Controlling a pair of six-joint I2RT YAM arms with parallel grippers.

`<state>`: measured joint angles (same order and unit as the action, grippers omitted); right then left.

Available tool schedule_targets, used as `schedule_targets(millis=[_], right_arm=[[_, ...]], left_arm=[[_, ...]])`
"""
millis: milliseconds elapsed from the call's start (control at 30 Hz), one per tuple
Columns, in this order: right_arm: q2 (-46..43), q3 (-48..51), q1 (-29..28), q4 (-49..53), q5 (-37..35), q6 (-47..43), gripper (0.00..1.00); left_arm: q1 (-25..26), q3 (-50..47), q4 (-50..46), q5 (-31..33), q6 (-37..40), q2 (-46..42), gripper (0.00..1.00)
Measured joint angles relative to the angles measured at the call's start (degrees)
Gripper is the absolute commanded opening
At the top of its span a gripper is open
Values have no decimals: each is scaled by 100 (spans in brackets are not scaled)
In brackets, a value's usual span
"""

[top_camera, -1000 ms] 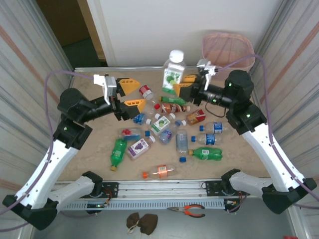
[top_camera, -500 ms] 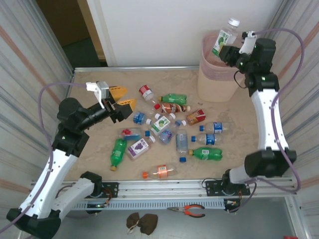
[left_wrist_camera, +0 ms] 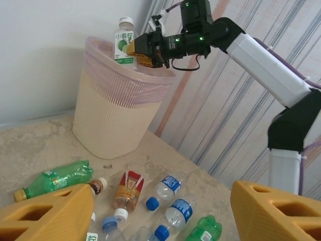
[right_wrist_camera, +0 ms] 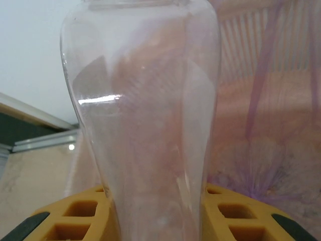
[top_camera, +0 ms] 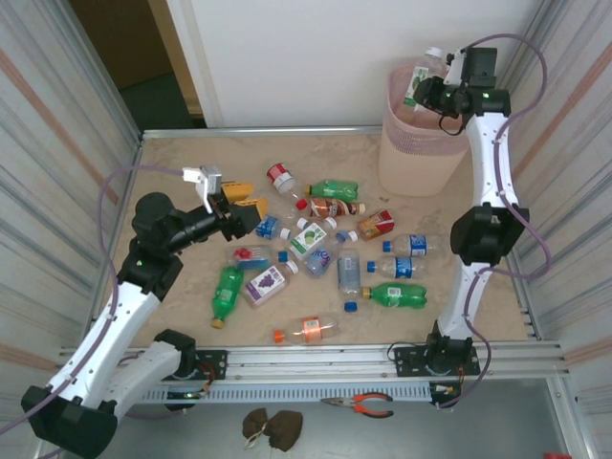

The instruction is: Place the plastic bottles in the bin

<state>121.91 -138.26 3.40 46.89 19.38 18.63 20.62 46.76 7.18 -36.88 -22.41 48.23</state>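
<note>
Right fingers [top_camera: 432,94], gripping a bottle [top_camera: 421,76], have swung it over the bin [top_camera: 406,167]; only release remains; left fingers [top_camera: 251,205], wide and empty, have dropped toward the remaining bottles [top_camera: 316,256].

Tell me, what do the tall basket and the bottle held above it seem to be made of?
The bin: likely rigid moulded plastic, matte, by its even mesh-patterned wall; a thin pink film seems to line its rim. The bottle: clear glossy plastic; the background shows through it.
</note>
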Motion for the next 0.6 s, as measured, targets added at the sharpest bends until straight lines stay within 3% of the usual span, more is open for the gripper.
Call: schedule_targets(millis=[167, 600], right_arm=[[706, -610, 0, 481, 4, -144, 0], [1480, -662, -15, 1272, -31, -844, 0]], left_arm=[[0, -144, 48, 15, -42, -2, 73], [0, -275, -9, 201, 13, 289, 73]])
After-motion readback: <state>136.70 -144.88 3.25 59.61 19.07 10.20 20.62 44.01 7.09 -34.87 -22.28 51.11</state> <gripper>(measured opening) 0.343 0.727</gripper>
